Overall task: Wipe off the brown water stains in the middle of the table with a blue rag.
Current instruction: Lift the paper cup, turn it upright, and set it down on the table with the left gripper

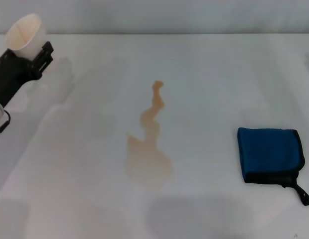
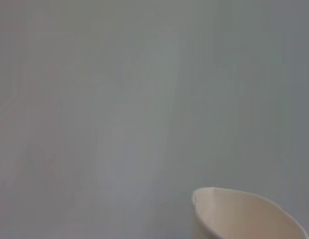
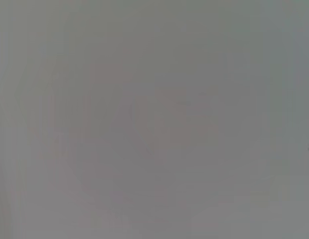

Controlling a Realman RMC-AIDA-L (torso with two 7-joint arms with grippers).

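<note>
Looks like a bare robot test bay or lab, not a home. Only a large plain white smooth bench (image 1: 219, 74) in view, ending at a plain pale grey wall (image 1: 169, 15) with no furniture, decoration or clutter. Black robot left gripper (image 1: 35, 52), its jaws closed around a white paper cup (image 1: 25, 34), raised at the far left corner. Well away from those jaws, out in the middle of the bench, a staged-looking pale tan-brown liquid patch (image 1: 148, 159) with a thin wavy tail. Farther still on that side, a small folded deep-blue cloth with black edging (image 1: 269, 154), lying flat.
</note>
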